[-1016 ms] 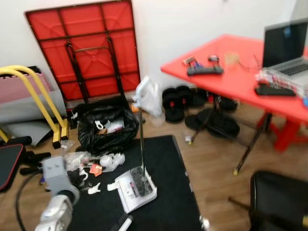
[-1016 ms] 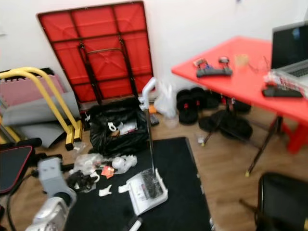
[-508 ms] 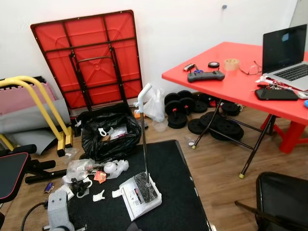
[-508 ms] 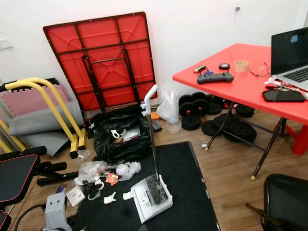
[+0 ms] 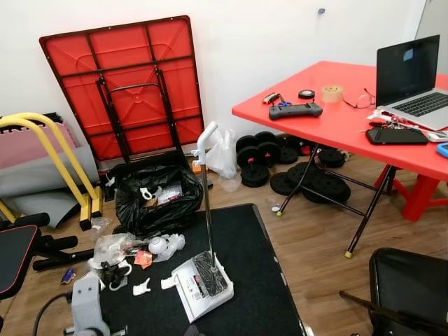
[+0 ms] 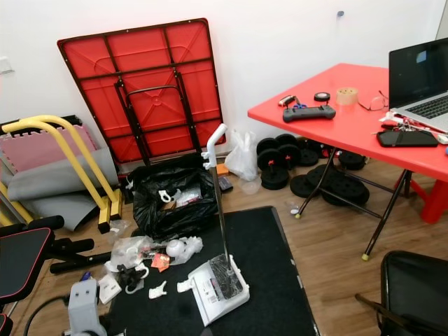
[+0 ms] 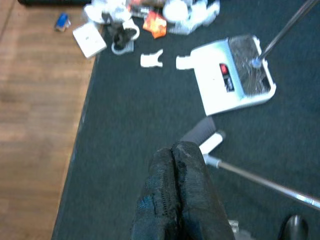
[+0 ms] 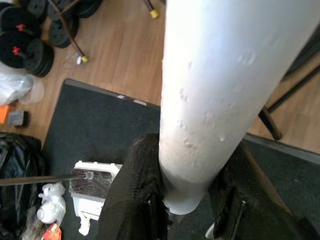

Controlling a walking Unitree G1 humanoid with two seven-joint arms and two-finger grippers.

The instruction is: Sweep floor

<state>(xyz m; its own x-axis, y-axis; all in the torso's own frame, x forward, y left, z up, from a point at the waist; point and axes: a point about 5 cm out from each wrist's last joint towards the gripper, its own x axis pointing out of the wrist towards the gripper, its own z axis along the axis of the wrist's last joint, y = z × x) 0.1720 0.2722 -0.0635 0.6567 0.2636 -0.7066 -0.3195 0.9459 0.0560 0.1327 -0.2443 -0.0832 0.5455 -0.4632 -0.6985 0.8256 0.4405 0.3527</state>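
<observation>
Standing upright near the middle of the black mat (image 5: 238,280): one white dustpan (image 5: 202,285), a flat tray with a dark grille and a red label, a thin metal pole rising from it to a white angled grip. Held in the right gripper, its head down at the mat in the left wrist view: a broom (image 7: 220,150), with a dark and white head and a thin metal shaft; its far end out of frame. Clamped between the right gripper (image 8: 190,210) fingers (image 8: 132,200): a thick white handle (image 8: 220,90), smooth, slightly dimpled, running up past the frame; it belongs to the broom. Pressed together with nothing between them: the left gripper (image 7: 176,152) fingers, poised above the mat close to the broom head.

Scattered along the mat's left edge, partly on the wooden floor (image 5: 315,231): litter (image 5: 136,248) — clear plastic wrap, one orange scrap, white plastic bits, a black tangle; exact count not clear. Just behind it, off the mat's far left corner: one black rubbish bag (image 5: 155,199), open and stuffed. Leaning on the wall: one folded red table (image 5: 122,84). At the right: one standing red table (image 5: 336,119) carrying one laptop (image 5: 409,77), black weight plates (image 5: 308,182) beneath it. One white plastic bag (image 5: 222,154) beside the plates.
</observation>
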